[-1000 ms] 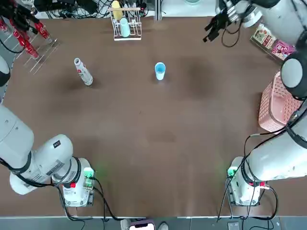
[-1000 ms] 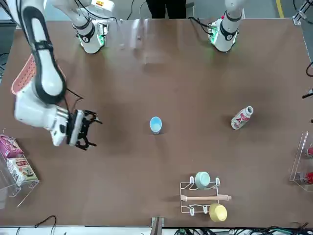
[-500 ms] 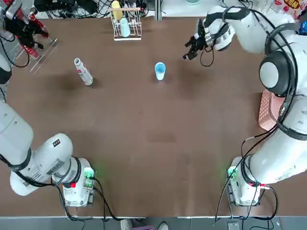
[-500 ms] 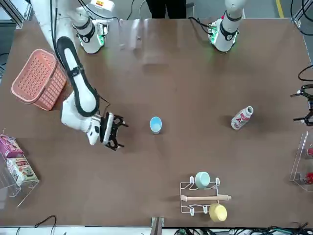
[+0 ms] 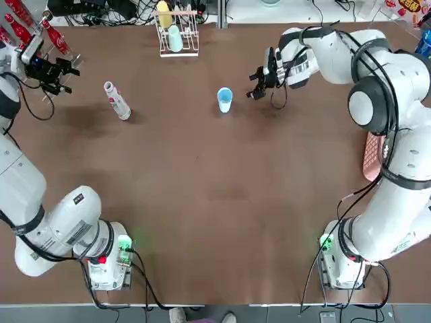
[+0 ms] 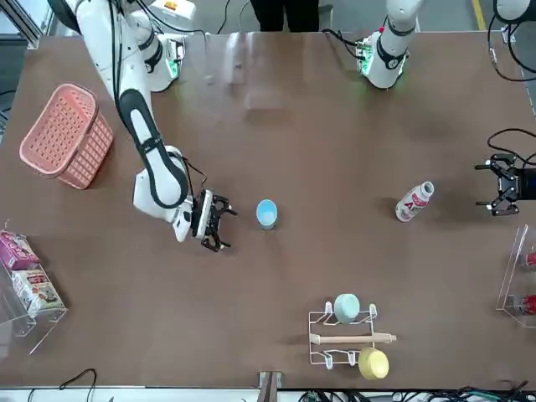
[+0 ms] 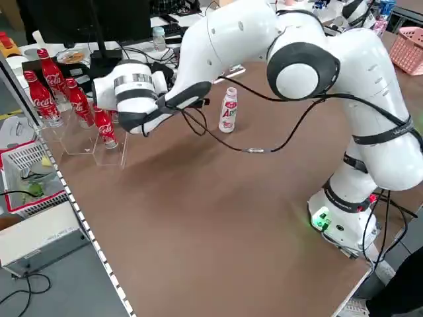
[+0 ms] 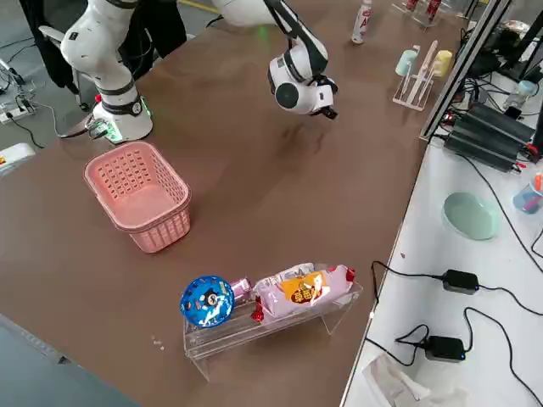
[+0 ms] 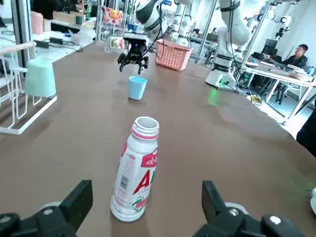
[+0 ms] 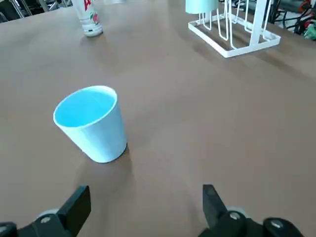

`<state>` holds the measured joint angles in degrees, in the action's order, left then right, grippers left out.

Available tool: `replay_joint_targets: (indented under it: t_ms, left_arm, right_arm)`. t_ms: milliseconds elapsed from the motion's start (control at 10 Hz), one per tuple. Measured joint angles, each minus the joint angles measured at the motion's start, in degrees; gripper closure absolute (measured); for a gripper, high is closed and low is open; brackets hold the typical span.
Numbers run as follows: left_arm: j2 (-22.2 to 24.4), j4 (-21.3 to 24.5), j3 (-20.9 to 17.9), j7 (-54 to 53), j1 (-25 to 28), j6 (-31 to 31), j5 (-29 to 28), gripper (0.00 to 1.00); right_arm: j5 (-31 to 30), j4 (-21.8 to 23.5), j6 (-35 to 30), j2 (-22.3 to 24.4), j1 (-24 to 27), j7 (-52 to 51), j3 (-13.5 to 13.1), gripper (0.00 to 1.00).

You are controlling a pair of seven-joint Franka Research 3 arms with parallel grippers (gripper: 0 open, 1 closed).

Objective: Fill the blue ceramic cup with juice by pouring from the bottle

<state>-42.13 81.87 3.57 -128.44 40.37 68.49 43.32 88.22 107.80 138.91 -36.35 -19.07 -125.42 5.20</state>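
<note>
The light-blue cup (image 5: 225, 99) stands upright at the far middle of the table, its pale inside showing in the right wrist view (image 10: 94, 123). My right gripper (image 5: 256, 85) is open, low over the table just to the cup's right, a short gap away (image 6: 213, 222). The slim white bottle (image 5: 117, 101) with reddish label marks stands upright at the far left (image 6: 414, 202). My left gripper (image 5: 57, 70) is open, to the left of the bottle and apart from it. In the left wrist view the bottle (image 9: 137, 170) stands between and beyond the fingers (image 9: 79, 202).
A white wire rack (image 5: 176, 32) with a pale green and a yellow cup stands at the far edge. Red cola bottles (image 5: 42, 30) fill a clear stand at the far left. A pink basket (image 6: 67, 134) and a clear holder of snack packets (image 6: 25, 280) are on the robot's right.
My right gripper swept in from the far right corner to just beside the cup. My left gripper came away from the cola stand toward the bottle. Cup and bottle stayed put.
</note>
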Motion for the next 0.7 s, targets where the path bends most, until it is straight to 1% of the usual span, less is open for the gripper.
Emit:
replay_joint_targets:
  t_ms: [200,400,700]
  left_arm:
    - [-1.89,0.93,0.4,-2.57,-0.41,0.22,0.36,0.01]
    - [-4.3,1.93,1.16,-4.83,-0.49,1.55,1.81,0.02]
    - [-6.28,5.32,3.43,-8.48,-1.32,6.84,4.5,0.02]
  right_arm:
    - [4.25,-0.03,0.01,-0.44,-1.39,-7.57,0.0,0.0]
    - [9.71,-0.03,0.01,-0.93,-2.86,-12.06,0.0,0.0]
    - [16.42,-0.05,-0.12,-3.18,-4.24,-15.21,-0.01,0.0]
